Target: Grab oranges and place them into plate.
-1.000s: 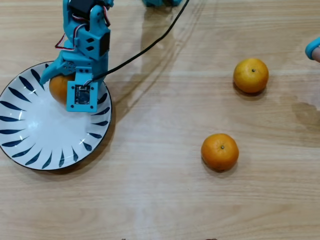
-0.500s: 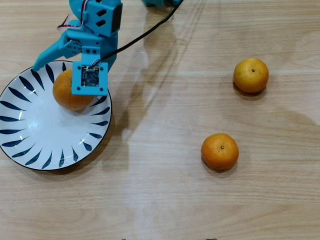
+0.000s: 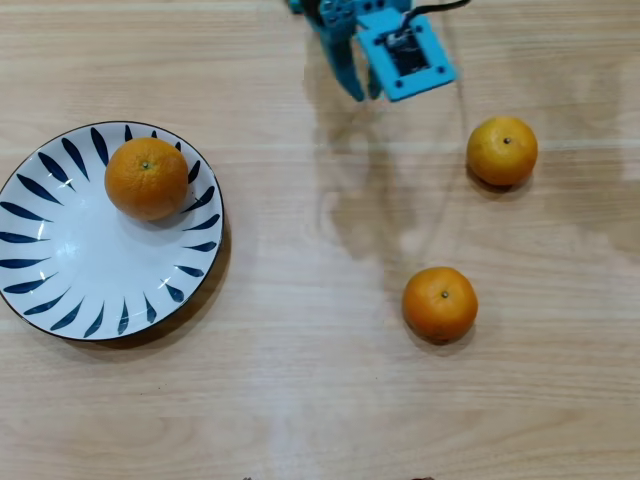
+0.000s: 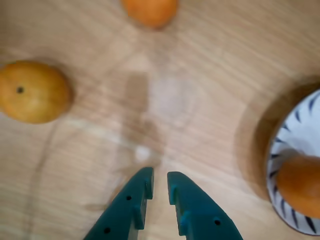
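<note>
In the wrist view the hand [image 4: 160, 181] is empty, its fingers almost pressed together above the worktop [image 3: 300, 400]. One orange [image 3: 147, 178] lies on the plate [image 3: 60, 290]. Two oranges [image 3: 440, 303] [image 3: 502, 151] rest on the worktop, well apart from the plate.

Counter [image 3: 300, 400]: pale wood, grain running left to right in my overhead view; soft shadows fall across its middle.
Plate [image 3: 60, 290]: sits flat on the counter at the left; my wrist view catches its rim [image 4: 300, 135] at the right edge.
Right orange [image 3: 502, 150]: bare on the counter, upper right.
Near orange [image 3: 440, 303]: bare on the counter, below it and well apart from the plate.
</note>
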